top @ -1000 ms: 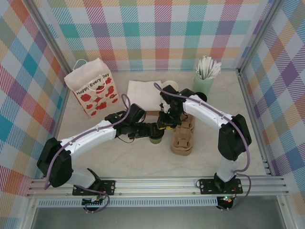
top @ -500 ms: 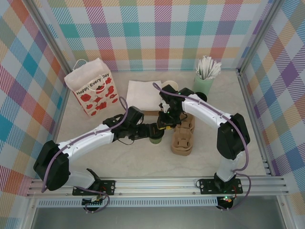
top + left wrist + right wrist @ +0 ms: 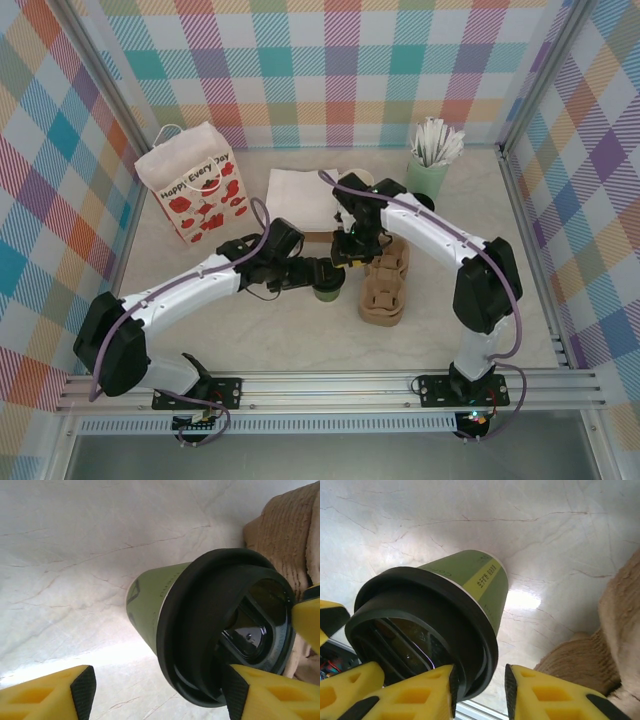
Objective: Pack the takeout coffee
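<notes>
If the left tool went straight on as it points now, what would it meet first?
The takeout coffee cup: its black lid sits right ahead between the open fingers of the left tool. The pulp cup carrier lies beyond to the right; depth is hard to judge.

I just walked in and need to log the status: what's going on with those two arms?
Both arms are at one green coffee cup standing on the table beside the cardboard carrier. The right gripper has the rim of the cup's black lid between its fingers; whether it pinches cannot be told. The left gripper is open, straddling the cup. The cup is not yet in the carrier or the gift bag.
</notes>
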You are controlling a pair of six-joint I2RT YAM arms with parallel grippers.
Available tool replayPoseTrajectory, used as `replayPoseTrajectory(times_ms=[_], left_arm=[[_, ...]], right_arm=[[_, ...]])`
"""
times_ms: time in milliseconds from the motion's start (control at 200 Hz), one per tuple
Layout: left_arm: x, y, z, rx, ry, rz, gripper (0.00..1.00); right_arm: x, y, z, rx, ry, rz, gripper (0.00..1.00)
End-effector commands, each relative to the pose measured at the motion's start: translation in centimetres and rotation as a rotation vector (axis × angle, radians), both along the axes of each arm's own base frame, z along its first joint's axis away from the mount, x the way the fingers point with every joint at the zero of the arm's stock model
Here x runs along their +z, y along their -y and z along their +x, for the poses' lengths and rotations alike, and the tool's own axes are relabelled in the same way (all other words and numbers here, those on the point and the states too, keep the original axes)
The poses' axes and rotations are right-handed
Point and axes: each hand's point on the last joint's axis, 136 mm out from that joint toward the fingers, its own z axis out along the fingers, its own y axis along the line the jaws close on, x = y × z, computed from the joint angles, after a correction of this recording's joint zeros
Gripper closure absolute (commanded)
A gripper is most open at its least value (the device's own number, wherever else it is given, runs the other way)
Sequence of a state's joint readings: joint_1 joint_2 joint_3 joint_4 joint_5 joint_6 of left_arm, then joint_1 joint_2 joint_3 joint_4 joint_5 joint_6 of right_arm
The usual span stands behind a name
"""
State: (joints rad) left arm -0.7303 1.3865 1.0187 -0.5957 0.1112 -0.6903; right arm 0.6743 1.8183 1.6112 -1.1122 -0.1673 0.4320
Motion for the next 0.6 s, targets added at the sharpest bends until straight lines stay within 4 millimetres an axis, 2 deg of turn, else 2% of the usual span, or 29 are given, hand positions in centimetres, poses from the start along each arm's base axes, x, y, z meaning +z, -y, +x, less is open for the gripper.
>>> replayPoseTrajectory(times_ms=[0, 90, 140, 250, 430, 595], left_arm=[[2.0, -0.6, 0.2, -0.01, 0.019, 0.023, 0.22], [3.5, -0.6, 0.5, -0.007, 0.046, 0.001, 0.19], [3.9, -0.9, 0.4, 0.0, 0.056, -0.001, 0.18], [4.4, -2.1, 0.3, 0.032, 0.076, 0.002, 0.16], [4.4, -3.9, -0.3, 0.078, 0.089, -0.005, 0.15], [4.0, -5.1, -0.7, 0.107, 0.084, 0.001, 0.15]], right_arm=[[2.3, 0.2, 0.2, -0.002, 0.056, 0.015, 0.64], [3.2, -0.2, -0.2, -0.013, 0.067, 0.074, 0.58], [3.4, -0.5, -0.6, -0.019, 0.063, 0.112, 0.52], [2.7, -0.9, -1.6, -0.031, 0.024, 0.161, 0.4], [1.1, -2.0, -2.7, -0.028, -0.062, 0.215, 0.37], [0.3, -2.7, -2.6, -0.023, -0.096, 0.231, 0.37]])
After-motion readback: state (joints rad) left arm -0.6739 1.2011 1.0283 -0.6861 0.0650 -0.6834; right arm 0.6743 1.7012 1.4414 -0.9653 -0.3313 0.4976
